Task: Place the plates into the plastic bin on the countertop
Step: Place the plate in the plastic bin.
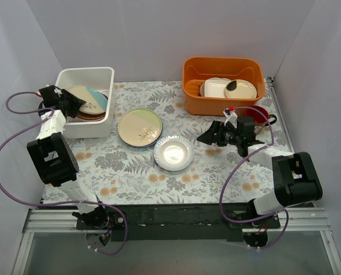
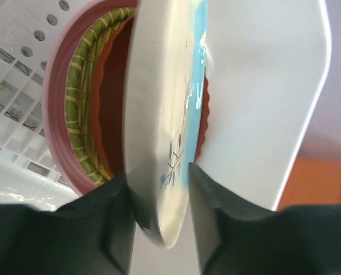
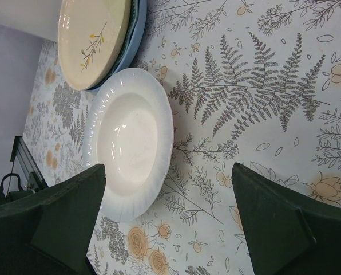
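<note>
The cream-and-teal plate (image 2: 159, 103) leans over the stacked plates (image 2: 82, 114) inside the plastic bin (image 1: 84, 71), close to its wall. The left gripper (image 2: 158, 172) has its jaws either side of the plate's rim; whether they pinch it, I cannot tell. The right gripper (image 3: 169, 169) gapes wide over open countertop (image 3: 273, 114), near the white plate (image 3: 130, 154).

Orange tub (image 1: 216, 106) at back right, rounded corners, notched front rim. Inside it: cream rectangular dish (image 1: 215, 89) on the left and an oval cream dish (image 1: 243, 89) with a dark patch on the right, the two touching or overlapping. Red mug (image 1: 264, 113) just in front of the tub's right end, handle to the right, partly hidden. Plain pale grey walls (image 1: 159, 34) on three sides. Black strip (image 1: 176, 215) and a metal rail (image 1: 308, 220) along the near edge. Orange blur at lower right of the left wrist view, probably the same tub.
</note>
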### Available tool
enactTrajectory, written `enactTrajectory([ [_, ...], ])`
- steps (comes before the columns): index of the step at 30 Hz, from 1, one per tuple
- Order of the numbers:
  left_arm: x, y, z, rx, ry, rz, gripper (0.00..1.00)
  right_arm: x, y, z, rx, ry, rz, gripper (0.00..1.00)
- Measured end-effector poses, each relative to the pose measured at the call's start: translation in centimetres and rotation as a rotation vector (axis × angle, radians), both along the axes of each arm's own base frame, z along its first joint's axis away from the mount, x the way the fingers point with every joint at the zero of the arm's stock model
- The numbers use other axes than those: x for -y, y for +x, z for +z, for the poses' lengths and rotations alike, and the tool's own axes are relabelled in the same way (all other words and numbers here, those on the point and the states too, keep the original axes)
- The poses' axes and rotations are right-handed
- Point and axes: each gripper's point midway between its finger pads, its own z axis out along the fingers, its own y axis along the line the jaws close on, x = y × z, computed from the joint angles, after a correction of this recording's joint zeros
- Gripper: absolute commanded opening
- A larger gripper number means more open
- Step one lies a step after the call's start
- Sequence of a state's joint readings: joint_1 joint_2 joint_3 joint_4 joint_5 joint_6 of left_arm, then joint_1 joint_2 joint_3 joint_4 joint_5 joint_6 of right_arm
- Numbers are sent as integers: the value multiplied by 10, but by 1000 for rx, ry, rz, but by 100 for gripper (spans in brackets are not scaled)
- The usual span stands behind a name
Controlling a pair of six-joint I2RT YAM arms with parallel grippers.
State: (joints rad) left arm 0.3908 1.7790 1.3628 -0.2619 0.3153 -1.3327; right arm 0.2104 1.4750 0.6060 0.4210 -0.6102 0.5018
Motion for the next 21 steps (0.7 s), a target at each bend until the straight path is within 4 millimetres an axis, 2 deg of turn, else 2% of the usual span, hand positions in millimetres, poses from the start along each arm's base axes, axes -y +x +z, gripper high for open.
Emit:
enactTrajectory([
  [1,0,-1,-1,-6,9,0,58,0,0,0,0,0,0,98],
  [3,0,-1,-4,-17,22,-1,67,0,0,0,0,0,1,98],
  [4,1,-2,-4,-23,24,0,78,0,0,0,0,1,1,98],
  [9,1,0,-9,-53,54,-2,97,-1,-1,0,0,2,3,98],
  [21,4,0,-10,-95,125,0,98,-1,-1,-1,-11,7,5,98],
])
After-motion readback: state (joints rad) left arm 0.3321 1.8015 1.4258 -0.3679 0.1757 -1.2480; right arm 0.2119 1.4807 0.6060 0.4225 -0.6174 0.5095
